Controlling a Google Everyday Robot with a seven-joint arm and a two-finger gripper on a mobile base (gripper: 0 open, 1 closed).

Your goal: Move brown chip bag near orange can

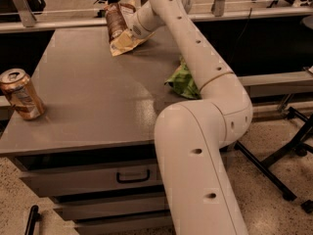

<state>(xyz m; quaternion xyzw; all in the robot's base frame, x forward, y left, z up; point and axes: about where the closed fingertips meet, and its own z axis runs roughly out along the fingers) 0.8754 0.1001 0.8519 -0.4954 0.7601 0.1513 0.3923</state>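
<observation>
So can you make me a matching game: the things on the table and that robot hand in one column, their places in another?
1 brown chip bag
2 orange can
3 green bag
4 gripper

A near left corner of the table
B right edge, partly behind the arm
C at the far edge
D at the chip bag's right side

Pairs: 1-C, 2-A, 3-B, 4-D

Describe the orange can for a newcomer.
On the grey table, look at the near left corner, away from the pincer at the brown chip bag on the far edge. The orange can stands there alone, the only metal cylinder, unlike the crumpled green bag.
</observation>
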